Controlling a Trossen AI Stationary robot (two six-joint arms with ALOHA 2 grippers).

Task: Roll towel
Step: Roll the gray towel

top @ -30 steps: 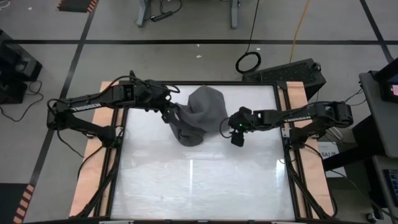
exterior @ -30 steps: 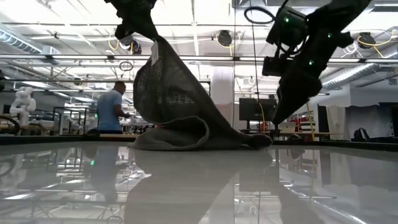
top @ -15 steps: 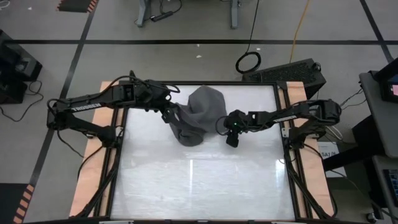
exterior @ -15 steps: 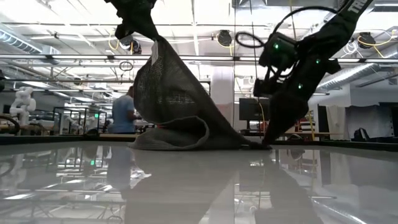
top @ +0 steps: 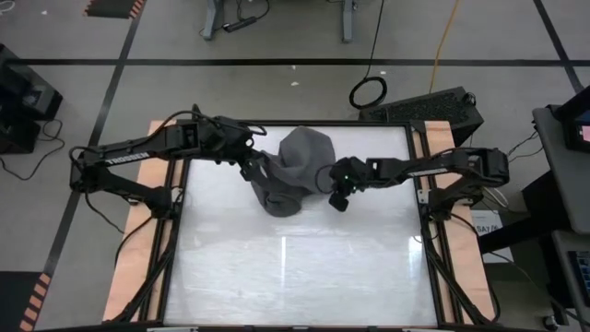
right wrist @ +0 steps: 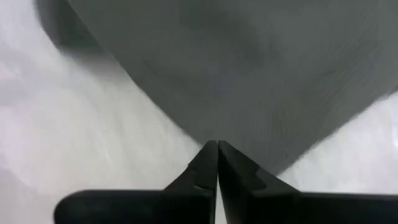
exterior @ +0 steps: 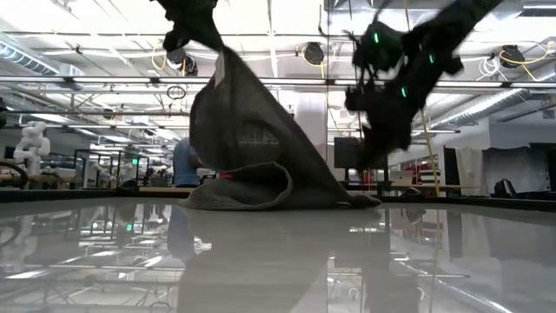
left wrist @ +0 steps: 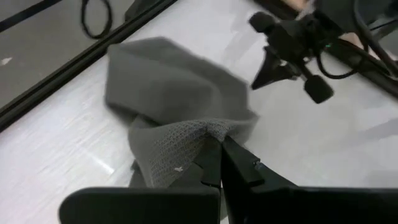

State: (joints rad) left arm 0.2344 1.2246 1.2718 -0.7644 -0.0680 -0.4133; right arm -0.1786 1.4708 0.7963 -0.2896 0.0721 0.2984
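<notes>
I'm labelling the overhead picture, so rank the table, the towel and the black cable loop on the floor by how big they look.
1. Table, by far the largest.
2. Towel.
3. Cable loop, the smallest.

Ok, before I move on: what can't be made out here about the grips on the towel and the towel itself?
- Right gripper: fingers shut at the towel edge, but the right wrist view doesn't show whether cloth is pinched; in the low view it is motion-blurred.
- Left gripper: shut on the towel, and the cloth hides the fingertips; the low view's top edge cuts this gripper off.
- White tag: a speck in the left wrist view, too small to confirm.
- Towel's underside folds: hidden by its own bunching.
</notes>
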